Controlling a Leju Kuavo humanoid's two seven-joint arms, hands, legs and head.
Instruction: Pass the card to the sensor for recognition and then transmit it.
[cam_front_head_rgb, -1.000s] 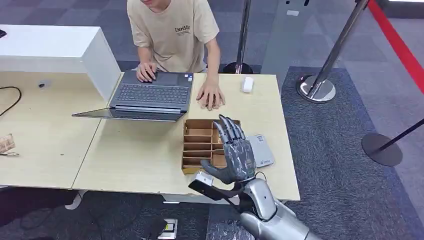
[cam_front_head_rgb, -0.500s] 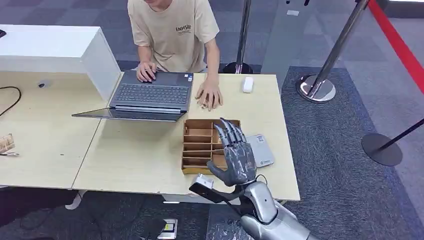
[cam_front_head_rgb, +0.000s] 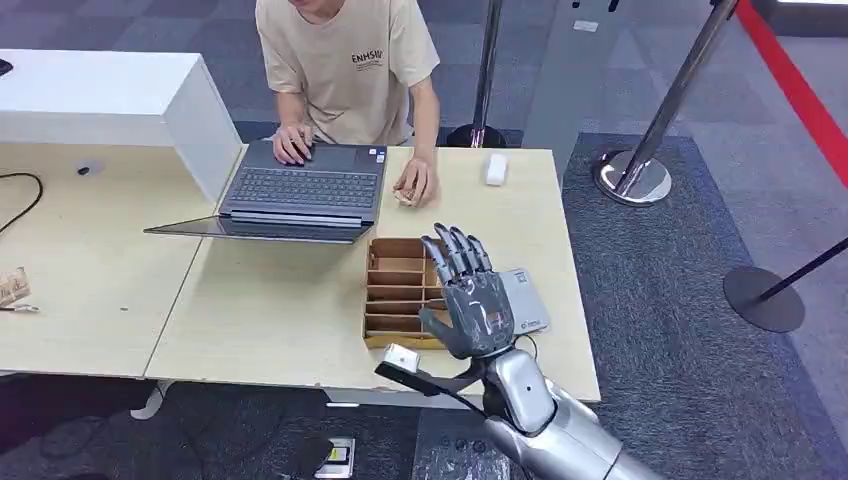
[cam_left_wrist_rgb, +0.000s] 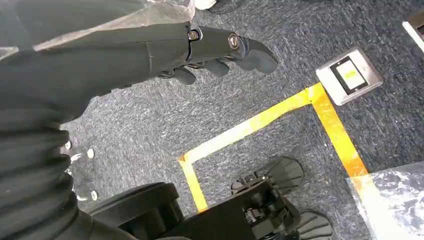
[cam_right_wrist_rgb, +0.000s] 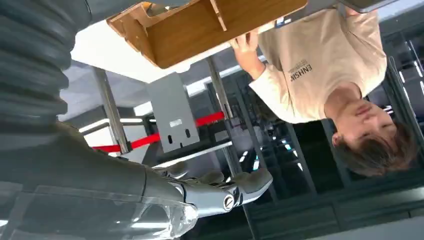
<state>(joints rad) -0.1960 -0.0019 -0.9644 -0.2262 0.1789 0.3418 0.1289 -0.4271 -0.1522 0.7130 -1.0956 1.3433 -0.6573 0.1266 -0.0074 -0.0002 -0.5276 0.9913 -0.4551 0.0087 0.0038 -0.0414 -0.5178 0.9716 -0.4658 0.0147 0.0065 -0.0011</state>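
Head view: right hand (cam_front_head_rgb: 473, 302) has risen over the wooden organizer (cam_front_head_rgb: 400, 290).

Wooden divider box (cam_front_head_rgb: 400, 290), matt; pale wood-look table (cam_front_head_rgb: 270, 300); rough grey carpet (cam_front_head_rgb: 680, 280); glossy metal stanchion (cam_front_head_rgb: 670, 110).

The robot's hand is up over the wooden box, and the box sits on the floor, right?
Not quite. The right hand is raised over the wooden box, but the box sits on the table, not the floor. The head view shows it near the table's front edge, beside a grey card reader.
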